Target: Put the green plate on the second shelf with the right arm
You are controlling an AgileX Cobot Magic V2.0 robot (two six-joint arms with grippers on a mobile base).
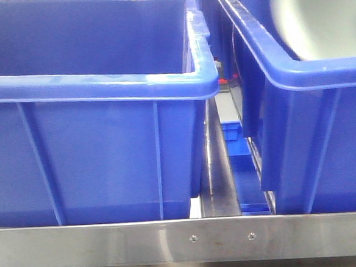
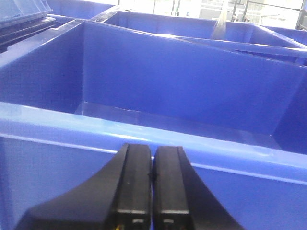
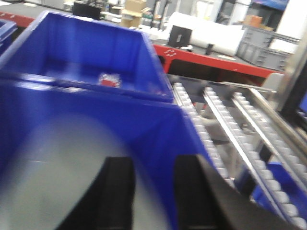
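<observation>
Green plate (image 3: 72, 172), pale and blurred, fills the lower left of the right wrist frame inside a blue bin (image 3: 158, 120), under the right gripper (image 3: 153, 191), whose fingers stand apart. Lower centre of the left wrist frame, the left gripper (image 2: 152, 191) is pressed closed before another blue bin (image 2: 57, 120). Farther off, on the right of the right wrist frame, run roller rails (image 3: 225, 115).
</observation>
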